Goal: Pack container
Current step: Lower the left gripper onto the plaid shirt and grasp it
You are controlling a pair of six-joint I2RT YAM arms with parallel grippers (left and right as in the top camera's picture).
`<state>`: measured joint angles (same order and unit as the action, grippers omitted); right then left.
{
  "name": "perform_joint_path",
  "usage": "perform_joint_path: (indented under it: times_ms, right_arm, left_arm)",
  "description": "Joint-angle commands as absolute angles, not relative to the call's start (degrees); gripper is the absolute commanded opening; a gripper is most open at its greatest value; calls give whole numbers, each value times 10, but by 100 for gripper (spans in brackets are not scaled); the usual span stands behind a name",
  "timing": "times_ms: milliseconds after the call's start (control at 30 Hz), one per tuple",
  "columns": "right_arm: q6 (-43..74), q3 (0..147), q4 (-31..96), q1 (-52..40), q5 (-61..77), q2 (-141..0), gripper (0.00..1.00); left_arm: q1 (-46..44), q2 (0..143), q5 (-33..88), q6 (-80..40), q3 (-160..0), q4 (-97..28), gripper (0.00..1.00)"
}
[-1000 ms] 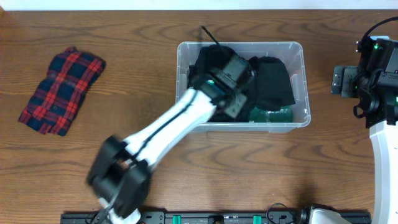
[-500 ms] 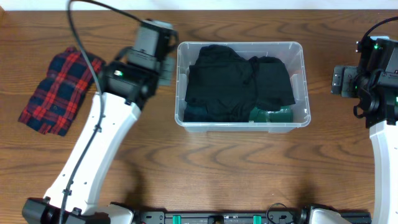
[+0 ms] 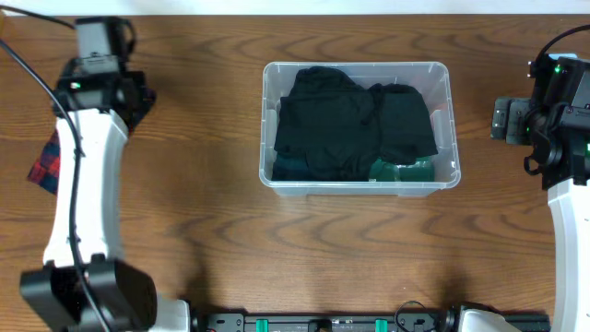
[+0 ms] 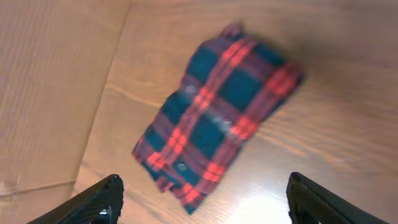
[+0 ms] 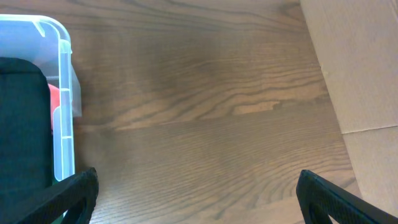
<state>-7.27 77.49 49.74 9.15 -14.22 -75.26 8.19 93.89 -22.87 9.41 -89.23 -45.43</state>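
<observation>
The left gripper (image 4: 204, 180) hangs with its two fingers spread wide and nothing between them, above a folded red-and-navy plaid cloth (image 4: 217, 118) that lies flat on the brown wooden table (image 3: 277, 249) near its left end. In the overhead view the left arm covers most of that cloth, so only a corner shows beside it. The right gripper (image 5: 196, 177) is likewise spread apart and empty, over bare wood just beside the right end of the large clear plastic rectangular container (image 3: 358, 65). The container stands upright in the middle of the table, well apart from the plaid cloth. It holds black folded garments (image 3: 346, 124) that fill most of it, a dark green item (image 3: 401, 171) at its near right corner, and something red (image 5: 55, 93) showing through its right wall.
</observation>
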Motion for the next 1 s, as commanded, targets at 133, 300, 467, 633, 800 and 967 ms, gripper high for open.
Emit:
perform_joint_path:
  times_ms: [133, 300, 467, 633, 800, 967]
  right_arm:
    - [-62, 780, 498, 94, -149, -749, 99]
    - [-62, 780, 498, 94, -149, -749, 99]
    - [-62, 780, 498, 94, -149, -749, 99]
    - [-62, 780, 498, 94, -149, -749, 99]
    - [-62, 780, 498, 94, -149, -749, 99]
    - [-62, 780, 498, 94, -148, -749, 99]
  left_arm:
    - [129, 1014, -236, 199, -884, -444, 84]
    - [138, 1067, -236, 199, -884, -442, 85]
    - [143, 1112, -236, 211, -884, -437, 88]
    - [145, 1147, -236, 212, -884, -430, 88]
    - [148, 1182, -236, 212, -884, -393, 88]
    - [148, 1201, -236, 212, -884, -364, 88]
